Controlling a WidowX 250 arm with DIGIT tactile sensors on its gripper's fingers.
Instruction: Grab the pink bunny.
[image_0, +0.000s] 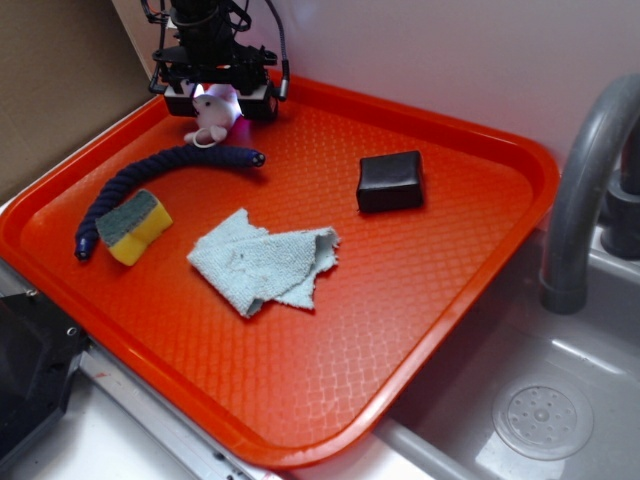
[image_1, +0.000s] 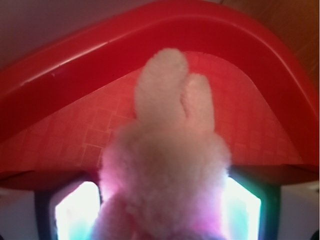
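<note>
One toy matters here, the bunny (image_0: 212, 115), and you have it at the upper left of the exterior frame, in the far corner of the tray (image_0: 480, 150), right under the gripper (image_0: 214, 100). In the wrist view the bunny (image_1: 167, 165) fills the lower middle, ears pointing up toward the tray's corner wall, with a glowing finger (image_1: 75, 212) close on each side of its body. So the gripper straddles it, and the plush looks to be touching both sides; I judge you shut on it, or very nearly (the fur hides the actual contact line).

Your approach from above makes sense: the bunny sits close to the raised rim, so a side approach would meet the wall.

Whether it is off the tray yet, you cannot tell from either view. In the exterior view its white loop (image_0: 203, 141) shows low, just beside the near end of the blue rope (image_0: 150, 180), which curves down toward the sponge (image_0: 135, 226).

Mind that rope when you lift; a snag on the loop is my guess at the main risk. Cloth (image_0: 265, 260) and black block (image_0: 390, 181) lie well apart, toward the middle and right, and need no attention.
</note>
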